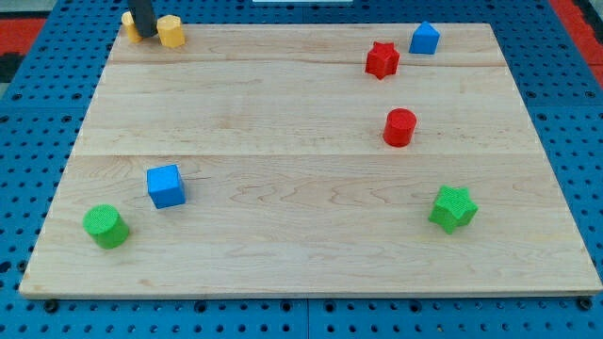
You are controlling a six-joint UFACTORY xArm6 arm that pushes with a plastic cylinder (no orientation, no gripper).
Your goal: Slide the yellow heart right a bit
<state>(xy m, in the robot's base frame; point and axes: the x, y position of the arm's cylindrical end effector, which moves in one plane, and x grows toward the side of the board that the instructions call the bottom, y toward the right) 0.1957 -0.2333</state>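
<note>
Two yellow blocks sit at the board's top left corner. The right one [171, 31] is in full view and looks six-sided like a hexagon. The left one [129, 24] is partly hidden behind my rod, so I cannot tell its shape. My rod comes down from the view's top edge, and my tip [149, 34] rests between the two yellow blocks, against the left side of the right one.
A red star [382, 59] and a blue house-shaped block [424, 39] lie at the top right. A red cylinder [399, 127] is right of centre and a green star [453, 208] at the lower right. A blue cube [166, 185] and a green cylinder [105, 226] lie at the lower left. The wooden board [283, 122] lies on blue pegboard.
</note>
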